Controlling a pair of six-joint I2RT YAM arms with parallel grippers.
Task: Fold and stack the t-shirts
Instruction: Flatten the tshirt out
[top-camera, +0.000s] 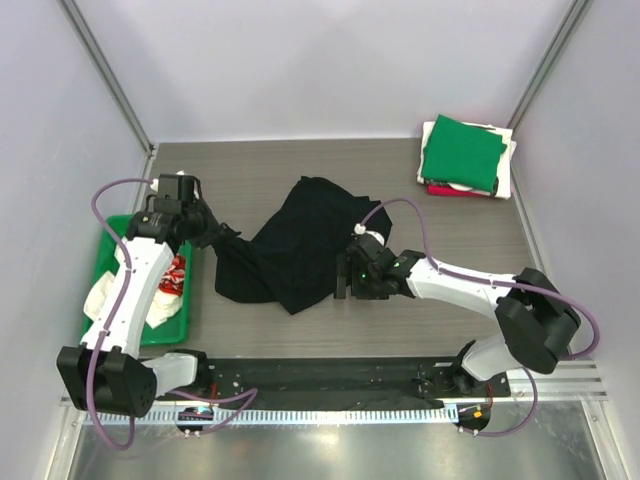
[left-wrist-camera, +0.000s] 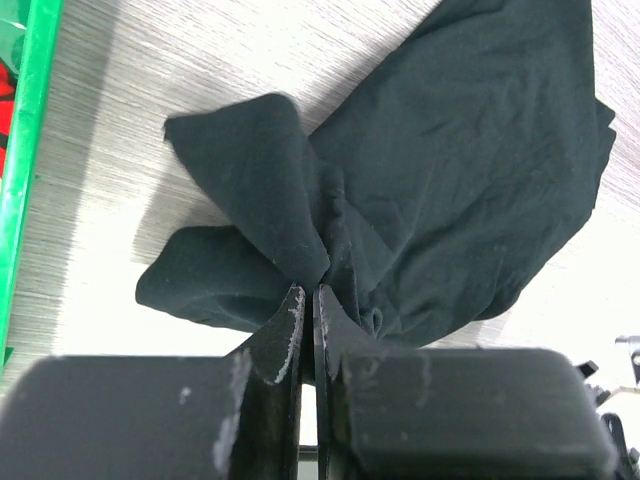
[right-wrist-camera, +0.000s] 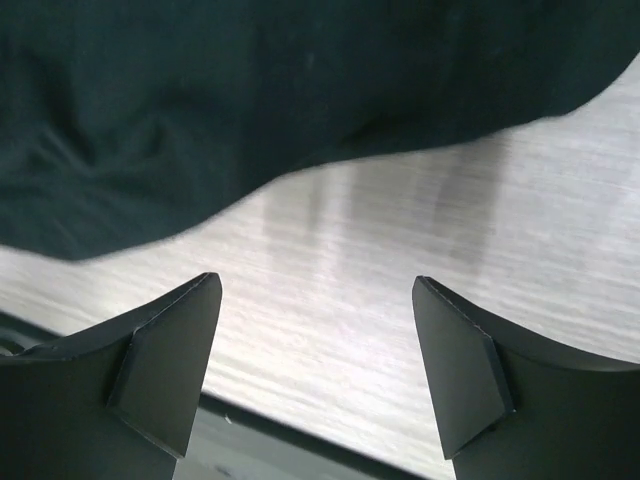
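A large black t-shirt (top-camera: 290, 245) lies crumpled in the middle of the table. My left gripper (top-camera: 222, 238) is shut on a bunched fold at its left edge, and the left wrist view shows the black t-shirt (left-wrist-camera: 450, 170) pinched between the closed fingertips (left-wrist-camera: 292, 310). My right gripper (top-camera: 342, 278) is open and empty just right of the shirt's lower right edge. In the right wrist view the black t-shirt (right-wrist-camera: 250, 90) fills the top, with bare table between the fingers (right-wrist-camera: 165, 360). A stack of folded shirts with a green one (top-camera: 460, 150) on top, over white and red, sits at the back right.
A green plastic tray (top-camera: 120, 232) stands at the left edge, holding white and red cloth (top-camera: 168, 285). Its green rim also shows in the left wrist view (left-wrist-camera: 22, 160). A black rail (top-camera: 330, 378) runs along the near edge.
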